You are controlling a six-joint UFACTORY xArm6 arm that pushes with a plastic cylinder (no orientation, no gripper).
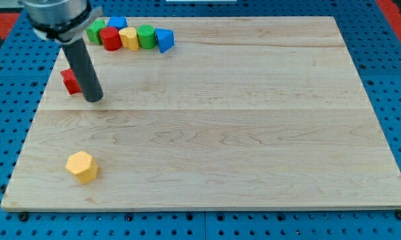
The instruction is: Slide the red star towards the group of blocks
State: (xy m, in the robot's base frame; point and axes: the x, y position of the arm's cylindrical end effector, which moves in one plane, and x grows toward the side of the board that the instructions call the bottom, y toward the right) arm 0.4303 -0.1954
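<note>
Lying near the left edge of the light wooden desk (pixel 254 133), in its upper part, the small red star-shaped block (pixel 69 81) is partly hidden behind the dark rod. My tip (pixel 94 99) rests on the desk just beside the star, at its right and slightly lower; whether they touch cannot be told. The arm carries no pincer, so none can be reported open or closed.

Above and to the right of the star, along the top edge, stands the group: a green block (pixel 95 31), a blue block (pixel 117 23) behind it, a red cylinder (pixel 110 38), a yellow block (pixel 128 39), a green cylinder (pixel 146 37) and a blue triangular block (pixel 164 41), packed in a row. A strip of bare wood separates star and group.

A yellow hexagonal block (pixel 82 167) sits alone near the lower left corner, well apart. A blue pegboard surface (pixel 387 60) surrounds the desk.
</note>
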